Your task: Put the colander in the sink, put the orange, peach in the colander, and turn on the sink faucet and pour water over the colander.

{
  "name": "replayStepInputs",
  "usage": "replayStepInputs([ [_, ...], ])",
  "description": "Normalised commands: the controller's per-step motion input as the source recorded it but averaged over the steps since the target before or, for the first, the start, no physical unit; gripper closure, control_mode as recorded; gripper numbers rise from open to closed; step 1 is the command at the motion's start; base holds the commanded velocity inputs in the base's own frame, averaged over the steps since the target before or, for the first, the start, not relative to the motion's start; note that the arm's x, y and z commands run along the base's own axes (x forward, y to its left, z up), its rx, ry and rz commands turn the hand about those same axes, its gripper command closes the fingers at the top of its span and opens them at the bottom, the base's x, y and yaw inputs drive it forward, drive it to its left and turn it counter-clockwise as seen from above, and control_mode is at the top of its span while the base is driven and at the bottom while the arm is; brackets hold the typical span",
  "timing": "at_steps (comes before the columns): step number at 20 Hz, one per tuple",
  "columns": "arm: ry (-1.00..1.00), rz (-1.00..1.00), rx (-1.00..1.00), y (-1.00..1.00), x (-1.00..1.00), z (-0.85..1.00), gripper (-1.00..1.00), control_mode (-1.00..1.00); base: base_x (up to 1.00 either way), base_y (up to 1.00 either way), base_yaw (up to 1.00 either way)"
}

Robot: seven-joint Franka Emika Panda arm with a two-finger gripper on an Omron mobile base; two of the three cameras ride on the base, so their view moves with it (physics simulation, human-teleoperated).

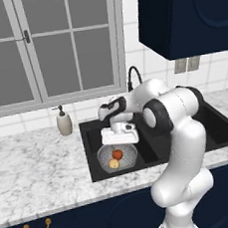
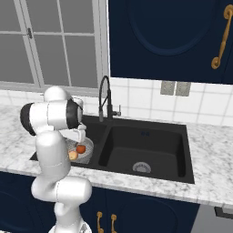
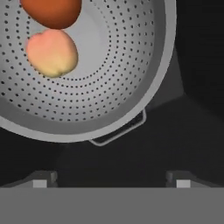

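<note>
Simulated kitchen: white marble counter (image 1: 37,170) under a grey-framed window (image 1: 48,43), navy cabinets above and below, white tiled wall behind. Matte black double-basin sink (image 2: 150,175) set into the counter; everything below placed relative to it.

Colander (image 1: 128,159) resting in the sink's left basin, upright, one small side handle toward the hand camera. Orange (image 1: 117,154) and peach (image 1: 113,163) both inside the colander, touching or nearly so, orange on the side nearer the faucet. In the hand view, peach (image 3: 51,52) lying on the perforated wall with orange (image 3: 51,11) just beyond it, colander rim (image 3: 131,118) sweeping across the frame.

Gripper (image 3: 111,179) poised above the near rim of the colander, over the left basin, fingers spread wide, nothing between them. Fingertips (image 3: 40,183) well apart at the bottom of the hand view, clear of fruit and rim.

Black gooseneck faucet (image 2: 105,98) standing at the back edge of the sink, between the two basins; no water seen. Beige soap dispenser (image 1: 64,122) on the counter left of the sink.

Judged step: fruit placement done, hand free; faucet step next. Next move calls for lifting clear of the basin, reaching back to the side lever, pushing it on, then likely swinging the spout over the left basin so the stream lands in the colander.
</note>
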Motion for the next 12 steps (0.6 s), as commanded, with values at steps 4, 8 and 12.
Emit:
replayStepInputs([
  [4,-0.20,-0.04,0.00,-0.07,-0.83,0.67,-1.00,-1.00,0.00,0.00,0.00],
  [8,-0.17,0.00,0.00,-0.10,-0.84,0.70,-1.00,-1.00,0.00,0.00,0.00],
  [12,-0.11,0.04,0.00,-0.15,-0.76,0.67,-1.00,-1.00,0.00,0.00,0.00],
])
